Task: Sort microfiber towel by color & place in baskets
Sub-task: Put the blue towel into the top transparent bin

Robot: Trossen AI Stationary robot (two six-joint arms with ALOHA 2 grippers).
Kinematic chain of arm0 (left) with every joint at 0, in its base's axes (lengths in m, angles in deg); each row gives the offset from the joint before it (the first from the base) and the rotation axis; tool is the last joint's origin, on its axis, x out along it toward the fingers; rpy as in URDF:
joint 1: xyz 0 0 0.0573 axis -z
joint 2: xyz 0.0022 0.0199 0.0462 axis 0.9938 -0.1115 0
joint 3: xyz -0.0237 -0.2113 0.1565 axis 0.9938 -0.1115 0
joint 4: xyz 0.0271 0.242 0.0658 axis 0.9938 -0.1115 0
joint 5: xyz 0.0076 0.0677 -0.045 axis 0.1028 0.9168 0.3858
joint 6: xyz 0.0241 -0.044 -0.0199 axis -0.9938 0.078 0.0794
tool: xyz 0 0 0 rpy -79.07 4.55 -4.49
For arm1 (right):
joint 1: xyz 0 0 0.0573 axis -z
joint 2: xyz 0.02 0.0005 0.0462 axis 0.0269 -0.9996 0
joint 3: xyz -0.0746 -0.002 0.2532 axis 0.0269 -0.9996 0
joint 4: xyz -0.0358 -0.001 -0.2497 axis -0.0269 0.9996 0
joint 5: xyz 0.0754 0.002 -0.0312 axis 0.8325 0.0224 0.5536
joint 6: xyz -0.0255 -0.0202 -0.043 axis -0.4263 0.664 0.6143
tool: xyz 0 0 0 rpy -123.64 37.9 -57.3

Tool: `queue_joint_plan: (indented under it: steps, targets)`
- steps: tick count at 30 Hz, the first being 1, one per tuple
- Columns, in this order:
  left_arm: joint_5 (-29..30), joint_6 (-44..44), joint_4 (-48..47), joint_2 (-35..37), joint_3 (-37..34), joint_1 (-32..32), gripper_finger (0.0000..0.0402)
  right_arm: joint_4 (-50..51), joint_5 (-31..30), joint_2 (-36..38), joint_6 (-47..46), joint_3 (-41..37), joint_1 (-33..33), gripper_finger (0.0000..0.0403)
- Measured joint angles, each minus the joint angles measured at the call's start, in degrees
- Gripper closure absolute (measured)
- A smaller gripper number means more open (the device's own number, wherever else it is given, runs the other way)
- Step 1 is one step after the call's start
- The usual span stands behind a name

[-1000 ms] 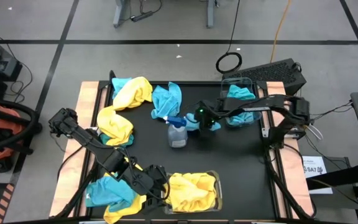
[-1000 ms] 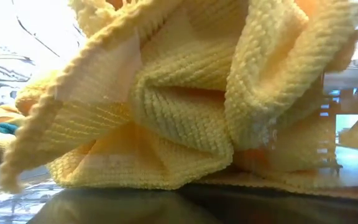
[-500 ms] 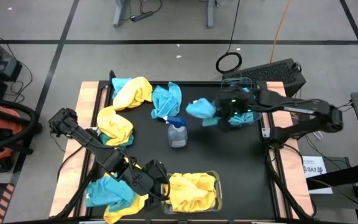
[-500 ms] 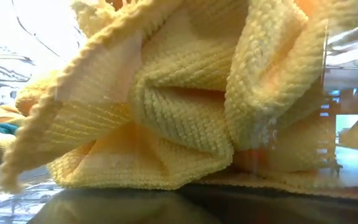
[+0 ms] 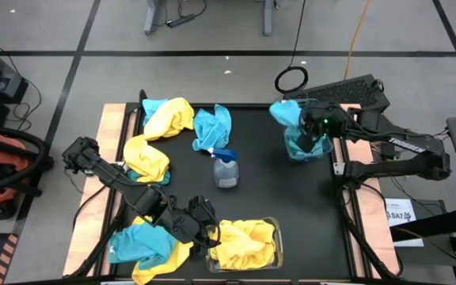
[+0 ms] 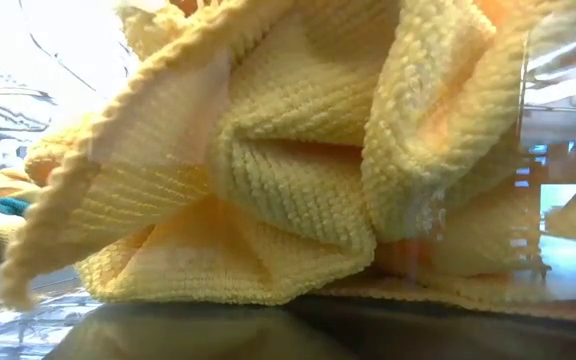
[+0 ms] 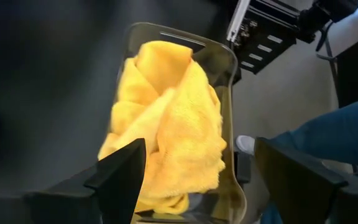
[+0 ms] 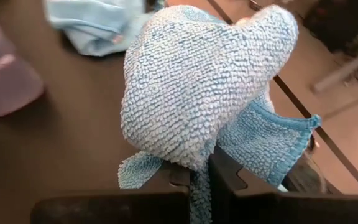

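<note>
I have the right claw [image 5: 301, 120] pinched shut on a teal-blue towel [image 5: 285, 113], carried in the air at about two o'clock on the worktop [image 5: 291, 198]. In the right wrist view the cloth [image 8: 197, 106] bulges out over the closed fingers, with a hemmed corner hanging to one side. It hangs at the far left corner of the clear bin [image 5: 307, 142] that already holds teal cloths, so I judge the step in hand to be delivering this blue towel to the blue bin.

My left claw [image 5: 203, 226] sits at about six o'clock, just beside the second clear bin [image 5: 271, 229], which holds a heap of yellow towels [image 5: 244, 241]. In the left wrist view its fingers [image 7: 120, 168] are spread wide and hold nothing, with the yellow heap [image 7: 166, 124] lying in the bin beyond them.

Still loose on the worktop: a yellow-and-teal pile [image 5: 167, 116] at eleven o'clock, a teal towel [image 5: 212, 127] just above the spray bottle [image 5: 226, 168], a yellow towel [image 5: 147, 161] at nine o'clock, and a mixed pile [image 5: 145, 245] at seven o'clock.

Next I would need to bring the right claw squarely over the blue bin's opening, lower it, then open so the whole cloth falls inside rather than draping over the rim.
</note>
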Motion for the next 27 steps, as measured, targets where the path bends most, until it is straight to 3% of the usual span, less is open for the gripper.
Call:
queue_joint_plan:
  steps: [8,16,27]
  targets:
    - [1.5,-0.4,-0.4,0.0,0.0,-0.9,0.0096,0.2,0.4,-2.9,2.7,0.0,10.5,0.0396]
    - [1.8,-3.3,-3.4,0.0,0.0,-1.3,0.0096,-1.3,5.6,-10.6,5.2,0.0,21.6,0.0395]
    - [4.2,-7.7,-17.3,2.5,0.0,-2.9,0.0096,-4.2,15.6,-24.4,4.1,0.0,29.8,0.0395]
